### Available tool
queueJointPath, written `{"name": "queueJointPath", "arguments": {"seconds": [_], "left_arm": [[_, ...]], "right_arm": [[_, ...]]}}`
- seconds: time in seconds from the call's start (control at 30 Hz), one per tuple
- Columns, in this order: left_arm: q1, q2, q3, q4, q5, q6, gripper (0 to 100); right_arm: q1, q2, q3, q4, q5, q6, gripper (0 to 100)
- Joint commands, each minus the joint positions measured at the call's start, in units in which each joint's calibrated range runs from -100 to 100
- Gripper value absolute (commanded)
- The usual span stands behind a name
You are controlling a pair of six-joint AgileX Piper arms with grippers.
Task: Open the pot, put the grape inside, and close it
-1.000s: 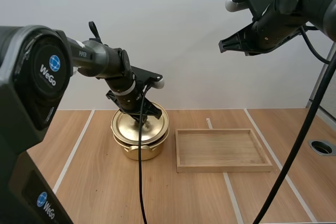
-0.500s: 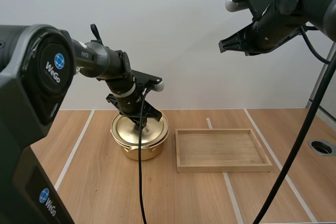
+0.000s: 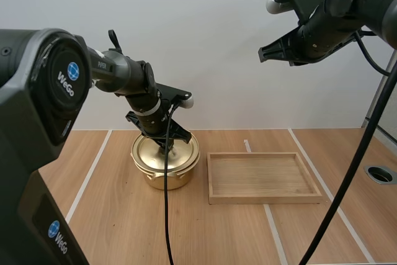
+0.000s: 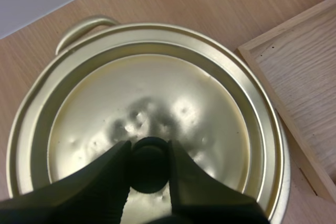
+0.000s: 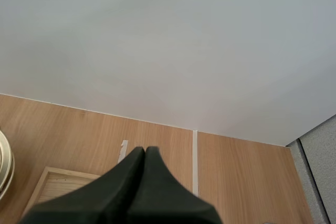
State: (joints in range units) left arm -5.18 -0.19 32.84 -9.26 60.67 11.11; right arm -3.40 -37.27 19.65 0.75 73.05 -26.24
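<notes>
The left gripper (image 4: pixel 148 149) is down on the gold pot (image 3: pixel 165 179), its 2 fingers clamped on the black knob (image 4: pixel 149 165) of the lid (image 4: pixel 157 103), which sits on the pot. Just right of the pot lies the wooden tray (image 3: pixel 260 198). The right gripper (image 3: pixel 263 54) hangs high above the table (image 3: pixel 118 228), fingers pressed together.

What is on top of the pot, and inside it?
The lid rests on the pot, its knob between the jaws of my left gripper. The lid hides the inside.
</notes>
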Motion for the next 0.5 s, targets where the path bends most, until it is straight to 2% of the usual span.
{"name": "queueJointPath", "arguments": {"seconds": [0.0,0.17,0.23,0.47], "left_arm": [[-0.07,0.39,0.04,-0.76,0.62,-0.18,27],[-0.07,0.39,0.04,-0.76,0.45,-0.18,79],[-0.07,0.39,0.04,-0.76,0.44,-0.18,92],[-0.07,-0.09,-2.04,-0.76,2.41,0.04,92]], "right_arm": [[-0.18,-0.79,-0.01,0.26,0.12,-0.21,0],[-0.18,-0.79,-0.01,0.26,0.12,-0.21,0],[-0.18,-0.79,-0.01,0.38,0.12,-0.21,0],[-0.18,-0.79,-0.01,1.09,0.12,-0.85,0]]}}
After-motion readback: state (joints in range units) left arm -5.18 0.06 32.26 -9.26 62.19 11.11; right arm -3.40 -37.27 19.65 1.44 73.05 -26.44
